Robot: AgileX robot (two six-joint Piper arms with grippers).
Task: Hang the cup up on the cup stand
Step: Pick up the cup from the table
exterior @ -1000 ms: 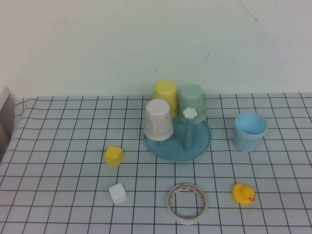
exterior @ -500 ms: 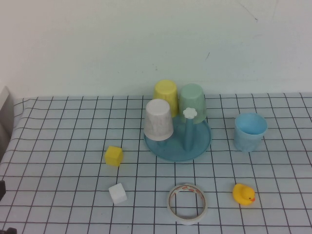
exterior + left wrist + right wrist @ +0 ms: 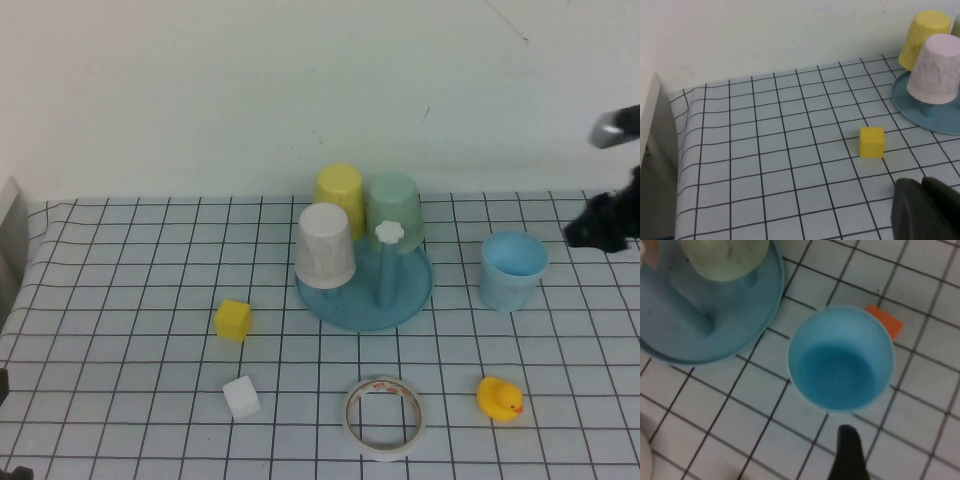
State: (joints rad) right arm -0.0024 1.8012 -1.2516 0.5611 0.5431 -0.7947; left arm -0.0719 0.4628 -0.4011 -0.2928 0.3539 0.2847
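**A:** Checked cloth [image 3: 120,300] on the table, white wall behind. Nearest in?

**B:** Left gripper [image 3: 920,200] is up in the air by the near left edge, jaws shut, nothing in them, and looks parked. Tape [image 3: 384,418], duck [image 3: 499,398] and white cube [image 3: 241,397] are in the front row, with the yellow cube [image 3: 232,320] one row back. None of them is in the way.

**A:** Cup?

**B:** Cup [image 3: 513,268] stands upright, mouth up, on the cloth just right of the stand [image 3: 350,315] and not touching it. Right gripper [image 3: 600,225] is in the air beyond the cup's right side, at the frame edge. Its wrist camera looks straight down into the cup. Its jaws are open.

**A:** Handling?

**B:** It looks like thin plastic — likely light, a bit springy, smooth-walled and tapered, with no handle. It should tip easily if nudged, and a hard squeeze could ovalise it. I'd pinch the rim, one jaw inside and one outside, or span the wall just under the rim. It won't break.

**A:** Room on the stand?

**B:** One peg [image 3: 388,232] at the front right is bare. White cup [image 3: 325,245], mint cup [image 3: 395,205] and yellow cup [image 3: 340,188] sit inverted on the others. The cup has to be flipped mouth-down first — mind the mint cup right behind that peg.
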